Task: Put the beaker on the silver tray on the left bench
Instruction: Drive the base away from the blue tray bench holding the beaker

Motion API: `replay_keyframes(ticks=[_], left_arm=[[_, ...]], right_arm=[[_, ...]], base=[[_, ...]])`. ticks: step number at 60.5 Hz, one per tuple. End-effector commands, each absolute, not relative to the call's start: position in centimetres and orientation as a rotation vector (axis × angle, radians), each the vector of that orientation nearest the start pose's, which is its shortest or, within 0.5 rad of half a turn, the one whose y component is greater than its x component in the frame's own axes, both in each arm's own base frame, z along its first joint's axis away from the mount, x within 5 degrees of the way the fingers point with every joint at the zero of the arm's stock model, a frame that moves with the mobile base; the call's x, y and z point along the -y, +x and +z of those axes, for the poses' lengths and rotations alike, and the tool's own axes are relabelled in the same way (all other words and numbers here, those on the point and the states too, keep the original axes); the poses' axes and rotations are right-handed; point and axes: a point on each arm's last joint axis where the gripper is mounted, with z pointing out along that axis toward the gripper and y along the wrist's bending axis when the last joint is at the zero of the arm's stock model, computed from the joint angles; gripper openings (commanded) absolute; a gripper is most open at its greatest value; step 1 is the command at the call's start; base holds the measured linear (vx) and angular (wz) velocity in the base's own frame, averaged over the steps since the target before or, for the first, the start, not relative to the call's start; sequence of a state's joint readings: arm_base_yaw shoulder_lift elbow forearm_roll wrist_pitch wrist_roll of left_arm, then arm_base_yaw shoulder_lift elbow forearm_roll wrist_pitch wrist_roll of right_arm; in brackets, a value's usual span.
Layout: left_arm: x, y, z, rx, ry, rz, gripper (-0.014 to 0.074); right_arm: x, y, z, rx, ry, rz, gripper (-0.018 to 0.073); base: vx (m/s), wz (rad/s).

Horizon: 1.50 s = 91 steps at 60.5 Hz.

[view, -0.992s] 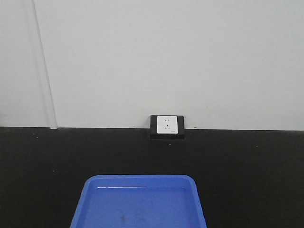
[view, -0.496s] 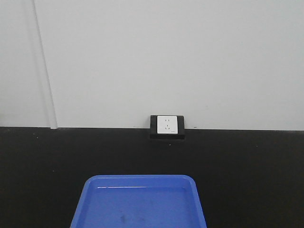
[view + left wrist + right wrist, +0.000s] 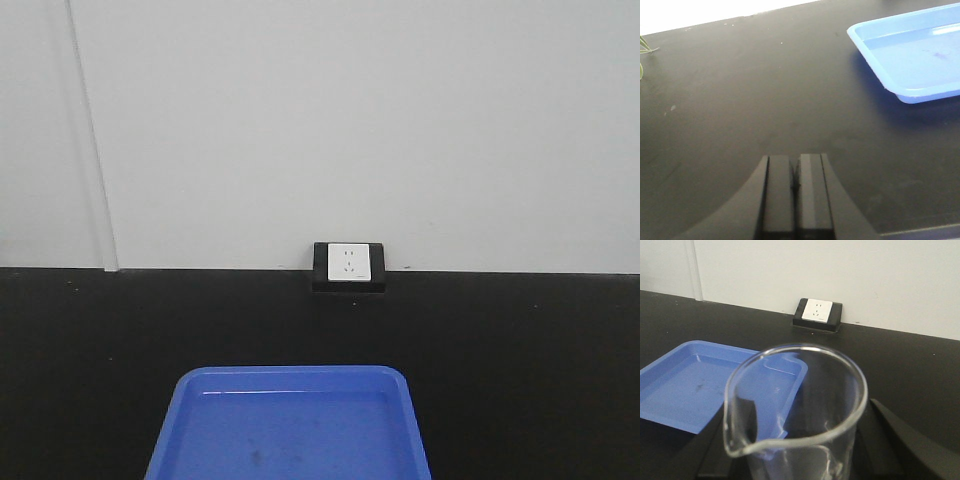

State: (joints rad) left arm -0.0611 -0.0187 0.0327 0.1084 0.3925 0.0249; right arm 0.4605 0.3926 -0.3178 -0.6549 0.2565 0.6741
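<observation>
The small clear glass beaker [image 3: 795, 410] fills the bottom of the right wrist view, rim up, its pouring lip toward the camera. My right gripper [image 3: 797, 460] is shut on it, black fingers on both sides, above the black bench next to the blue tray [image 3: 695, 390]. My left gripper [image 3: 796, 175] is shut and empty, low over the bare black bench, left of the blue tray [image 3: 910, 55]. The silver tray is out of view.
The blue tray [image 3: 290, 430] lies at the bottom of the front view. A white wall socket [image 3: 348, 263] in a black frame sits at the bench's back edge; it also shows in the right wrist view [image 3: 817, 310]. Green leaf tips [image 3: 644, 47] show at the far left.
The front view has shifted slightly: the socket and tray sit a few pixels further left and up than before.
</observation>
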Motion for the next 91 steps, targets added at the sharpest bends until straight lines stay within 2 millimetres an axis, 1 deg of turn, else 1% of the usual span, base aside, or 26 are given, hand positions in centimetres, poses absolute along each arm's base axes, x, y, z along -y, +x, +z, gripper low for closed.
replay_keyframes(ticks=[1,49,91], left_arm=[[0.06,5.39,16.90,-1.812,0.149,0.071,0.0001],[0.06,5.39,16.90,-1.812,0.149,0.071,0.0001],[0.06,5.39,16.90,-1.812,0.149,0.071,0.0001]], right_arm=[[-3.12,8.89,28.97,-1.661,-0.296,0.236,-0.0011],[-3.12,8.89,28.97,-1.661,-0.296,0.236,-0.0011],[-3.12,8.89,28.97,-1.661,-0.296,0.236,-0.0011]], base=[[-0.04,-0.05],[-0.12,-0.17],[-0.28,-0.09]])
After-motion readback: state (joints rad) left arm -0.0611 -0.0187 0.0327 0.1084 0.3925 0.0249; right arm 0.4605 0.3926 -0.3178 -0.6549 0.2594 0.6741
